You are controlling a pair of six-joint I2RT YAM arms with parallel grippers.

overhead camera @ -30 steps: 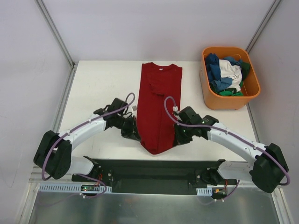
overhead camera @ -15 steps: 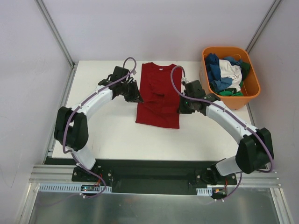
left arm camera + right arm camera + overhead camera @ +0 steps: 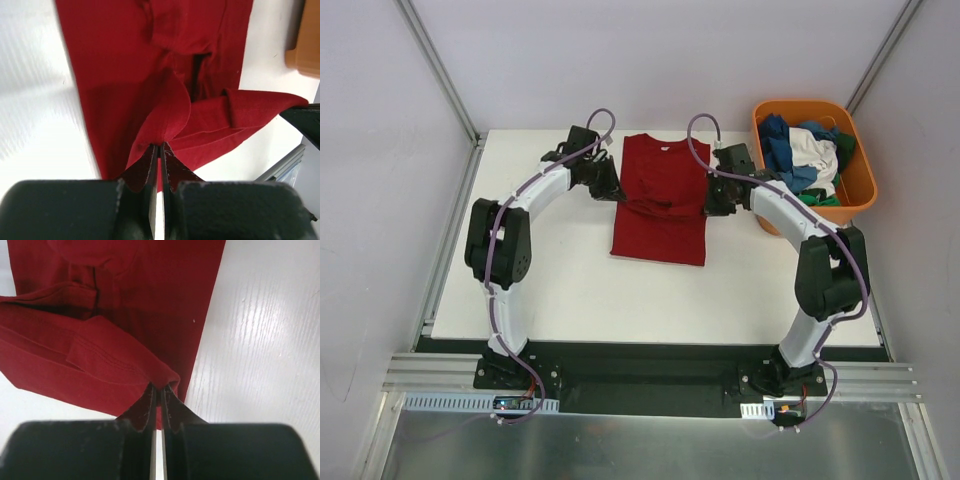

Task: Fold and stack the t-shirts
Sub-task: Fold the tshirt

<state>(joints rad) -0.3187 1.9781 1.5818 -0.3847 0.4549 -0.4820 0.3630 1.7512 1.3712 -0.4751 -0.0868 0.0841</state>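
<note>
Setting: robot laboratory test cell.
Enclosure: plain white wall panels [image 3: 660,60] joined by metal struts [image 3: 438,68].
Bench: white table [image 3: 570,290] with an aluminium rail [image 3: 430,380] along its near edge.
Equipment: cabled left arm [image 3: 535,195] and right arm [image 3: 785,210], bolted to a black base plate [image 3: 650,375].

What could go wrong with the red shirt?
Both jaws pinch only a thin bit of hem on the red shirt, so it could slip out and flop open. The cloth sags between them and might land wrinkled. The right arm is close to the orange tub and could bump it.
</note>
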